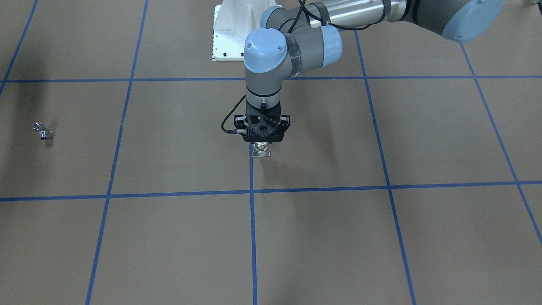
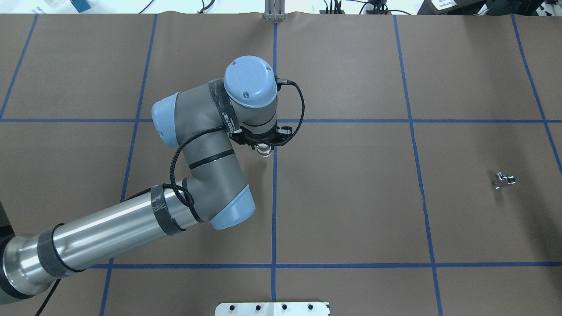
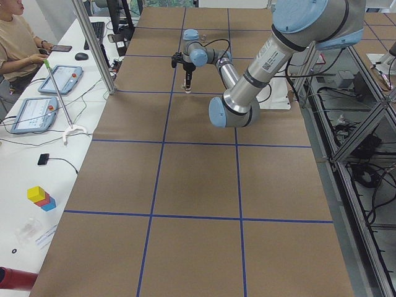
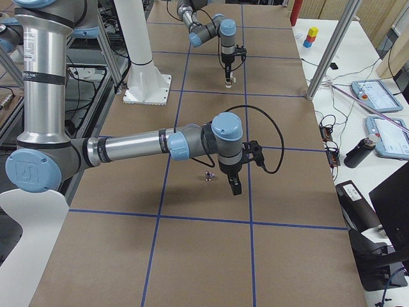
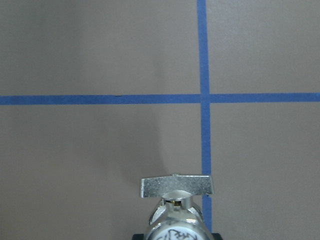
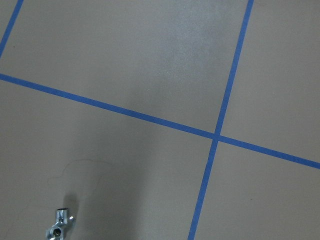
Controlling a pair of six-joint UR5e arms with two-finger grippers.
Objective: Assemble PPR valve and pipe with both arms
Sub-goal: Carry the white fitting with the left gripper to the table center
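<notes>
My left gripper points straight down near the table's middle and is shut on the PPR valve. The valve's flat tab hangs below the fingers, close over the brown table beside a blue tape line. The left wrist view shows that tab and the metal body. The pipe, a small chrome fitting, lies alone on the table far off on my right side. My right gripper hangs just beside the pipe; I cannot tell whether it is open or shut. The right wrist view shows the pipe at its bottom left.
The white pedestal stands at the robot's edge of the table. Blue tape lines divide the brown table into squares. A side bench with tablets and a metal post runs along the far edge.
</notes>
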